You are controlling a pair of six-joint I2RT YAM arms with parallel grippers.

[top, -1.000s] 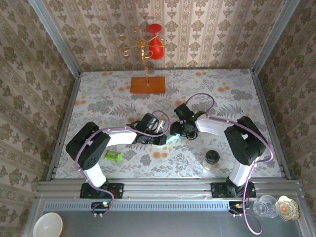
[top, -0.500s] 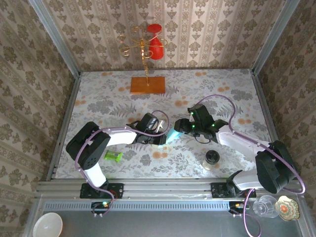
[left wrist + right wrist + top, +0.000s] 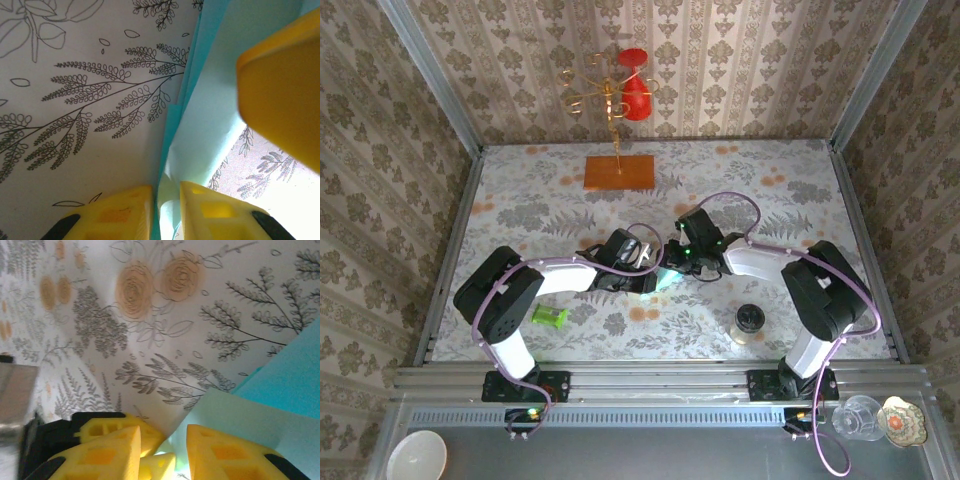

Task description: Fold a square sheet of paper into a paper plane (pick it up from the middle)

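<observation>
Near the middle of the worktop (image 3: 550, 200), my left hand (image 3: 165, 207) is pinched shut on the folded light-blue paper (image 3: 215, 100). My right hand (image 3: 162, 442) sits just beside it at the paper's edge, fingers part-way apart. I cannot tell whether it has bitten. I'd seat the edge deep between the pads, squeeze gently, and keep the layers aligned so the crease runs true.
</observation>
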